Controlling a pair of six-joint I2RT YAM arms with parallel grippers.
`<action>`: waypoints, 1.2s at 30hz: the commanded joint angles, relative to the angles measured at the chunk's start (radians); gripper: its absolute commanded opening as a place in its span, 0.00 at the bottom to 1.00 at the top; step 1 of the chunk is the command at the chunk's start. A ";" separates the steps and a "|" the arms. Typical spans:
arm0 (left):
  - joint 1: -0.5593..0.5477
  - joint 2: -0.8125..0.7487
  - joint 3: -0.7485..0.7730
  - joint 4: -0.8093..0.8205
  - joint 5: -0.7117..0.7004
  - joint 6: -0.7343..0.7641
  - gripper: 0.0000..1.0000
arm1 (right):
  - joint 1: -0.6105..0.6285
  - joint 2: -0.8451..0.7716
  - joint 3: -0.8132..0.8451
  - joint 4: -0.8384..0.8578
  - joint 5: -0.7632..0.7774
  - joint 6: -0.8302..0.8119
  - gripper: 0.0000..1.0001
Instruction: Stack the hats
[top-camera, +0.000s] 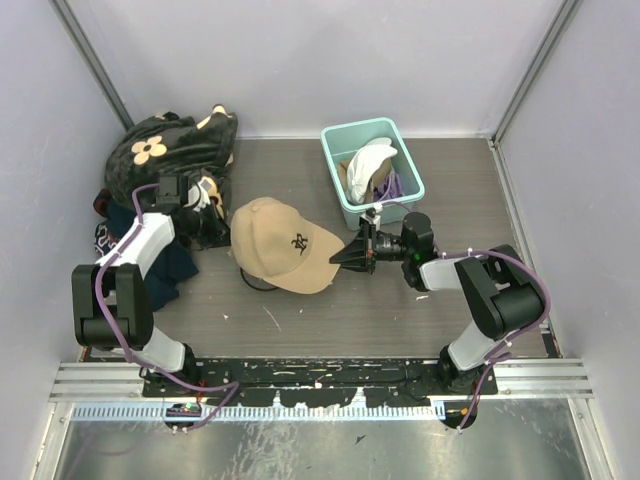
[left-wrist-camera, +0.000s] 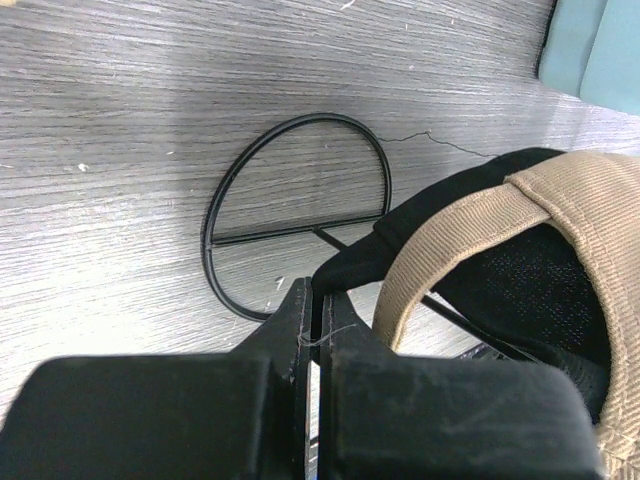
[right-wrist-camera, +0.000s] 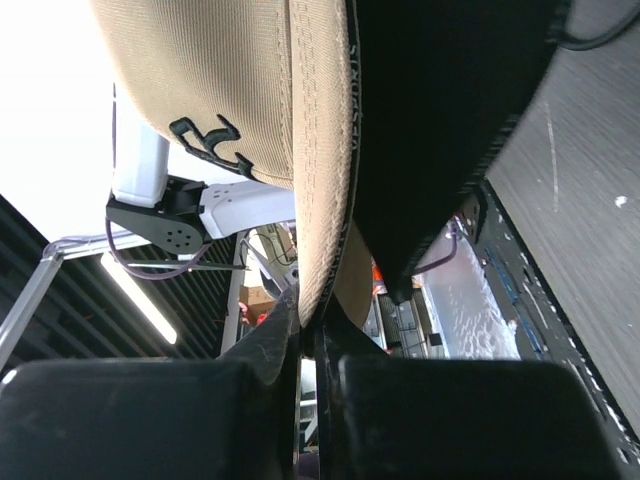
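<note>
Right gripper (right-wrist-camera: 308, 318): clenching the brim of the tan cap (right-wrist-camera: 220, 70); that cap is over a black wire stand
Left gripper (left-wrist-camera: 315, 290): pressing its fingers together at the tan cap's edge; whether it is pinching it, cannot tell
Teal bin (top-camera: 332, 165): holding the white cap (top-camera: 372, 157) and the purple cap (top-camera: 392, 186)

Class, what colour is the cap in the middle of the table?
The cap is tan, best seen in the top external view.
</note>
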 joint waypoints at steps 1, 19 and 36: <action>0.007 -0.019 -0.006 -0.014 -0.019 0.006 0.00 | -0.036 -0.012 -0.017 -0.123 -0.048 -0.129 0.01; 0.085 -0.102 -0.008 0.006 0.110 -0.072 0.25 | -0.026 0.028 0.186 -0.417 -0.057 -0.296 0.01; 0.146 -0.142 -0.069 0.051 0.205 -0.113 0.37 | -0.027 0.036 0.276 -0.614 -0.043 -0.412 0.01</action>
